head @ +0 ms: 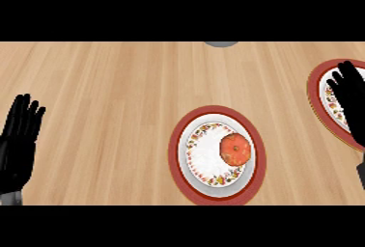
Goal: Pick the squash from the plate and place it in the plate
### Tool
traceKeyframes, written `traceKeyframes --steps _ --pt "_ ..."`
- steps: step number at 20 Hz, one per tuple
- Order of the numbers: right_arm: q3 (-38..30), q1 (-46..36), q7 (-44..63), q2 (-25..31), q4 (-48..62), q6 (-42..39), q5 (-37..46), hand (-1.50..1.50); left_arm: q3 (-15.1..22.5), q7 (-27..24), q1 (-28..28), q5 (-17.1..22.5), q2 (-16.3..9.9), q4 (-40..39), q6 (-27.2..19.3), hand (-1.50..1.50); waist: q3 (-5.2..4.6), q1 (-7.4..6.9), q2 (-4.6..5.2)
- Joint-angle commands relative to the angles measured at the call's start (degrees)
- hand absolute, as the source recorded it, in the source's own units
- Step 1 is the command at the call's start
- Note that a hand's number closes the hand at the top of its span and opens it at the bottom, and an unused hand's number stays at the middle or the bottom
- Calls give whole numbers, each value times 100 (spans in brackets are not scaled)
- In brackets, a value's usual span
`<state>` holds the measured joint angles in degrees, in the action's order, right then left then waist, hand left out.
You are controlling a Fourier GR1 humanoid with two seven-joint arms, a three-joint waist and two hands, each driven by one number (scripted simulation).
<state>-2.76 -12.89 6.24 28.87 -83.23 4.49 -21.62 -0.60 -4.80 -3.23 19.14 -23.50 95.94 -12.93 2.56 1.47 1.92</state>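
Note:
An orange squash (pixel 235 149) lies on the right half of a red-rimmed plate (pixel 187 169) with a floral band, in the middle of the wooden counter. A second plate (pixel 318 99) of the same kind sits at the right edge, partly cut off by the view. My right hand (pixel 351 99) is open, fingers straight, and hovers over that second plate, covering much of it. My left hand (pixel 18 140) rests open at the left edge, fingers pointing up, far from both plates. Neither hand touches the squash.
A grey round object (pixel 221 43) peeks in at the counter's far edge, top centre. Bare wooden counter (pixel 107 87) spreads between the left hand and the centre plate.

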Motion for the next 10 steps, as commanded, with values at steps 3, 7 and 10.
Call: traceKeyframes --steps 3,7,10 --pt "-366 39 -177 106 -721 885 459 150 607 817 -129 -254 130 -484 -83 0 -261 120 -206" --pt "-100 667 -76 1626 -385 1073 2327 150 785 977 -391 -70 265 -753 128 0 -478 499 2" --pt "-710 916 -254 149 -978 3232 2404 -150 1123 1287 -410 -20 598 -891 96 0 -276 414 -240"
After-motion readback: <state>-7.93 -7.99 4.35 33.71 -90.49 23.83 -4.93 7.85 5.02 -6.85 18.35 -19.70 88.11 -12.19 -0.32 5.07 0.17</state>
